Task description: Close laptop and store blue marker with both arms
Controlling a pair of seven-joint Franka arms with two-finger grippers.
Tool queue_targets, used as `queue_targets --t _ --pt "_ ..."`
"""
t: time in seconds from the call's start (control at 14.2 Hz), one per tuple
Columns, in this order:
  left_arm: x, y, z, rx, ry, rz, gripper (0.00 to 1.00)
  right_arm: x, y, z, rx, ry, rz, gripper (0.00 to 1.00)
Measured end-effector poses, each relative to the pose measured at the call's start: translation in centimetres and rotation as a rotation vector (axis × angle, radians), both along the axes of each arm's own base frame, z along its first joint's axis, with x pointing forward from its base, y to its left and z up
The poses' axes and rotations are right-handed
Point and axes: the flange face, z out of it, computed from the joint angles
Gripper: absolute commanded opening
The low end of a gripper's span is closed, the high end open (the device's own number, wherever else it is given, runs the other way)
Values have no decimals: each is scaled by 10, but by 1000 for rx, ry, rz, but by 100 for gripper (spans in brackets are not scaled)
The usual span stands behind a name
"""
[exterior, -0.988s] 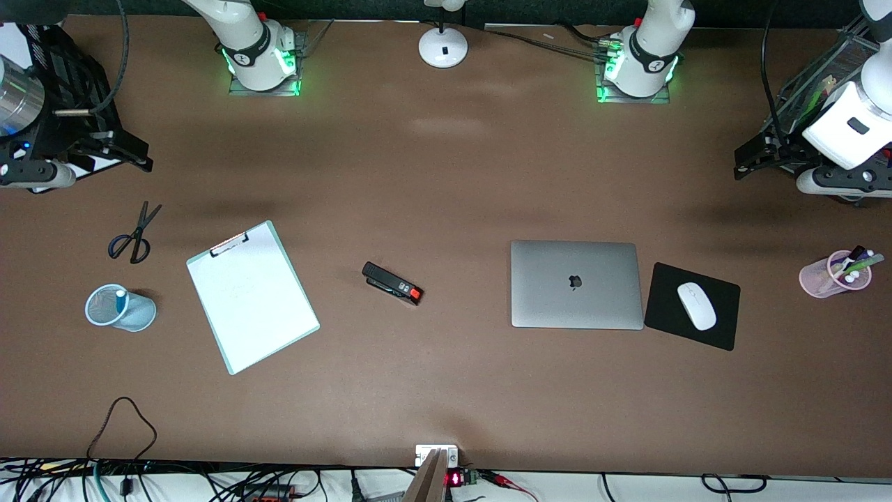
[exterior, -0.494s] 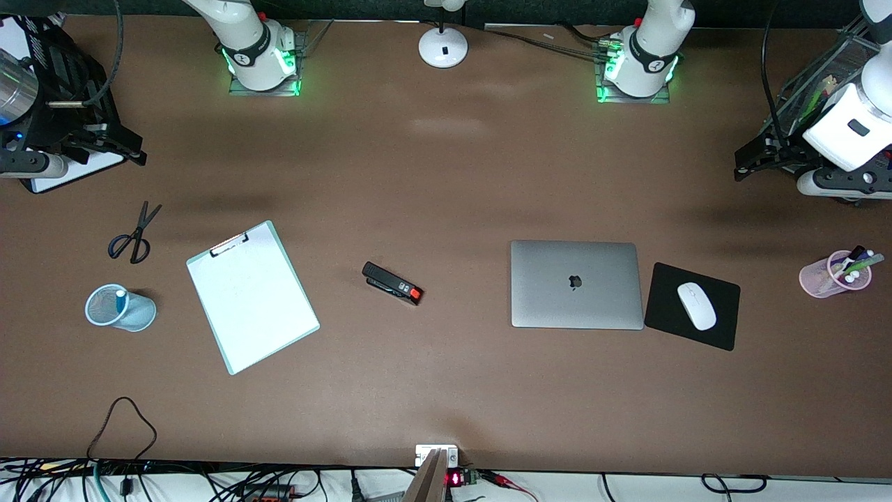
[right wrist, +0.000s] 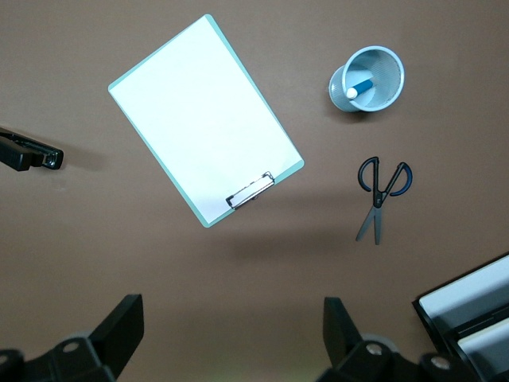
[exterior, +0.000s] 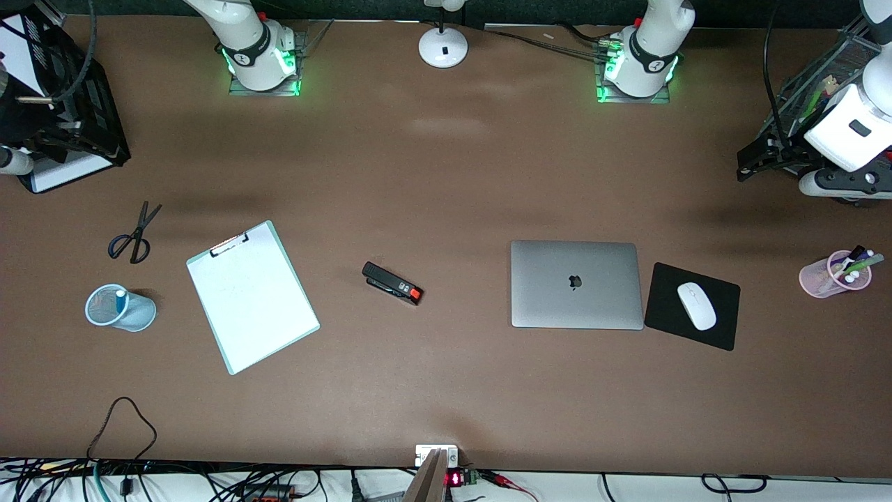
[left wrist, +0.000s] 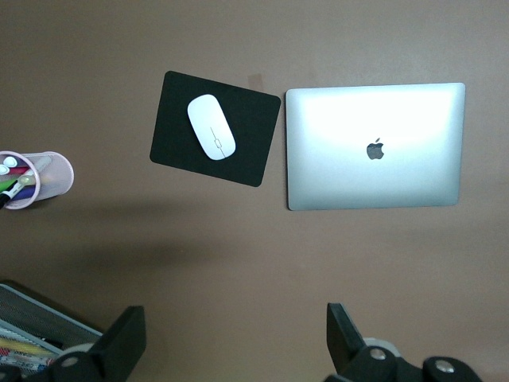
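Note:
The silver-grey laptop (exterior: pixel 576 284) lies closed on the table, apple logo up; it also shows in the left wrist view (left wrist: pixel 374 147). The blue marker (right wrist: pixel 362 86) stands in a light blue mesh cup (right wrist: pixel 367 78) toward the right arm's end of the table; the marker's white end shows in the cup in the front view (exterior: pixel 120 295). My left gripper (left wrist: pixel 236 334) is open and empty, high over bare table at the left arm's end (exterior: pixel 756 159). My right gripper (right wrist: pixel 231 330) is open and empty, high over the right arm's end (exterior: pixel 83 136).
A black mouse pad (exterior: pixel 725 328) with a white mouse (exterior: pixel 696 305) lies beside the laptop. A pink cup of pens (exterior: pixel 835 274) stands near the left arm's end. A white clipboard (exterior: pixel 252 296), scissors (exterior: pixel 134 233) and a black stapler (exterior: pixel 391 283) lie on the table.
My right gripper has drawn back toward the table's end at the right arm's side. The left gripper has barely moved. Laptop and marker have not moved.

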Motion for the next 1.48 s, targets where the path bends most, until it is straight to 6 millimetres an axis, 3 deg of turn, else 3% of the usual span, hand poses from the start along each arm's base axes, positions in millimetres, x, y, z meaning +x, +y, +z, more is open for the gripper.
queue_targets --t 0.49,1.48 --pt "1 0 -3 0 5 1 100 0 -14 8 1 -18 11 100" --pt "3 -2 -7 0 14 -3 100 1 -11 8 1 -20 34 100"
